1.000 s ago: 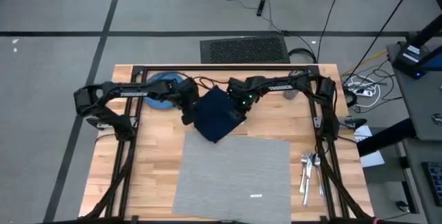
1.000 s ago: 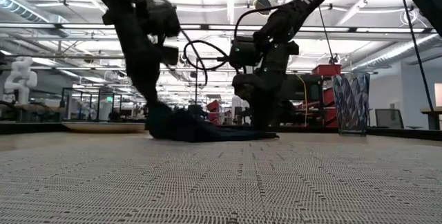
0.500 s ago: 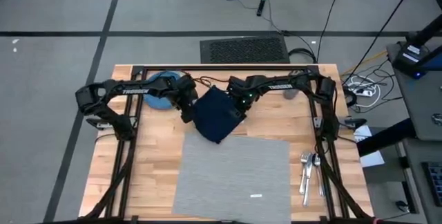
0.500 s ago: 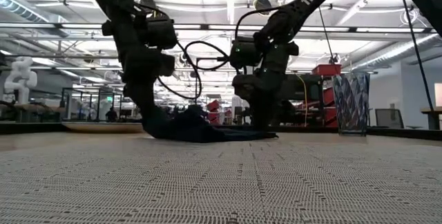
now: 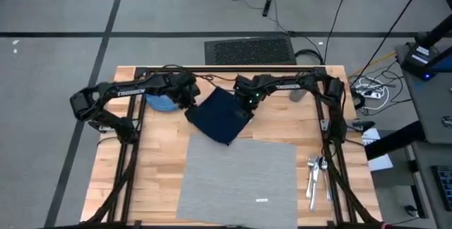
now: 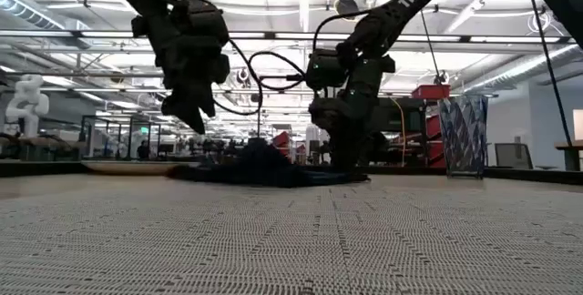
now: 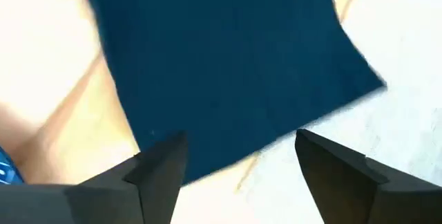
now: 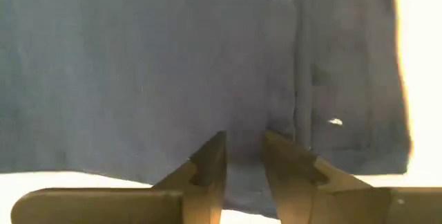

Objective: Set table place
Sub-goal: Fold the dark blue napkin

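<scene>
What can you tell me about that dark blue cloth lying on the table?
The navy cloth napkin looks like soft woven fabric, lying roughly flat and turned diamond-wise on the wooden table, slightly rumpled in the low view. Its near corner overlaps the far edge of the grey placemat. The right gripper is down at its far right edge, fingers pinched on the fabric. The left gripper hangs open above it, touching nothing. A blue dish sits just beyond the left side.

Two dark six-joint arms, black looping cables near the wrists, white TROSSEN lettering along one upper link, small green light on the right wrist, flat dark wedge-shaped fingers point(image 7: 159, 172)
</scene>
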Motion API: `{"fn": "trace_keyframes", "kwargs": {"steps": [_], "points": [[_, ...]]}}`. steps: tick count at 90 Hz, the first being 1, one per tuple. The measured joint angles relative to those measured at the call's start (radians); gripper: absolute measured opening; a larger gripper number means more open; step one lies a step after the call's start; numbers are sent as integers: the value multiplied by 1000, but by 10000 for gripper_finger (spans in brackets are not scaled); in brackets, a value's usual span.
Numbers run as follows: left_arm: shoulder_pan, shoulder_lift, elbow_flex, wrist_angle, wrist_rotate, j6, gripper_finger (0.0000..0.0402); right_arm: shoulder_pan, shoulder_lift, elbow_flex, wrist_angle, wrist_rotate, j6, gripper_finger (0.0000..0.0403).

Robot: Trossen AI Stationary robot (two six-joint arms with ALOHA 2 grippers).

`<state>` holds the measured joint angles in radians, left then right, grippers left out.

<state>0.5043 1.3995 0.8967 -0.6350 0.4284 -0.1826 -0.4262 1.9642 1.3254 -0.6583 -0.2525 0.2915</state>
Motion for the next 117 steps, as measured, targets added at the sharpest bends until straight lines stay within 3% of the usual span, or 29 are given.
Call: {"fn": "trace_keyframes", "kwargs": {"steps": [21, 37, 44, 74, 95, 117], "points": [[-76, -22, -2, -2, -108, -46, 254, -52, -102, 1, 29, 90, -61, 82], [-137, -19, -2, 18, -195, -46, 254, -127, -72, 1, 2, -5, -65, 28], [-154, -19, -3, 34, -199, -48, 250, -130, -59, 0, -2, -13, -72, 7], [-193, -19, -3, 36, -201, -49, 228, -130, -57, -96, 29, -16, -30, 0], [-217, -18, -3, 55, -199, -45, 228, -44, -126, -156, 146, -59, 58, 0], [-285, -10, -3, 206, -195, -44, 228, 51, -173, -157, 163, 52, 113, 0]]}}
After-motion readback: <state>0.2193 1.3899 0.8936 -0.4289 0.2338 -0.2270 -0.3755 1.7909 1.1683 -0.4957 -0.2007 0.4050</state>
